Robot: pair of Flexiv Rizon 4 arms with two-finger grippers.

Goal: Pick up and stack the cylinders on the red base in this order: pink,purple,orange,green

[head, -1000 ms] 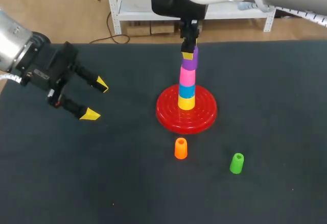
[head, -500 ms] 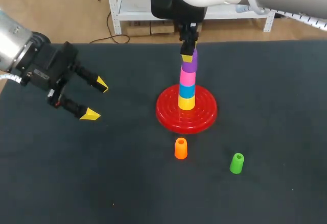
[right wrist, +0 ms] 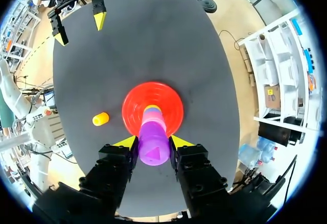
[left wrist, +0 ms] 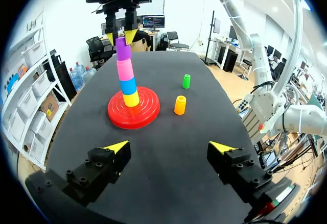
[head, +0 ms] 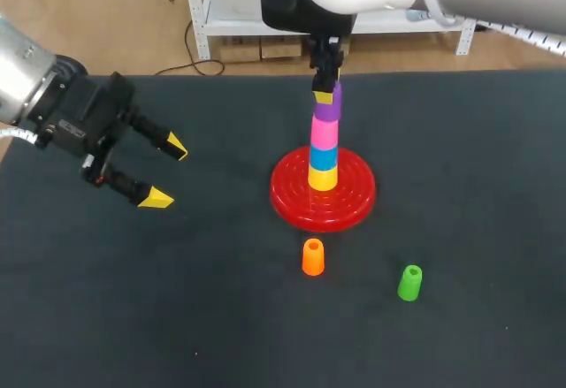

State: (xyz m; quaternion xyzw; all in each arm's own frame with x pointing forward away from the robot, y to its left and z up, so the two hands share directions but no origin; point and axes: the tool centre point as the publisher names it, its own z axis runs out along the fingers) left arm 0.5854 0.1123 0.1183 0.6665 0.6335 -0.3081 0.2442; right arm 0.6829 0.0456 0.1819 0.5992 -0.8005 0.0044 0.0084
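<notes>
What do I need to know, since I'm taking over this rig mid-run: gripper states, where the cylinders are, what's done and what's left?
Left gripper: open, empty, over the table off to the side of the red base.
Right gripper: above the stack, shut on the purple cylinder.
Stack on the base, bottom up: yellow cylinder, blue cylinder, pink cylinder, purple.
Orange cylinder and green cylinder: upright on the table, apart from each other and from the base.
Done: pink and purple stacked.
Left: release purple, then stack orange, then green.
</notes>
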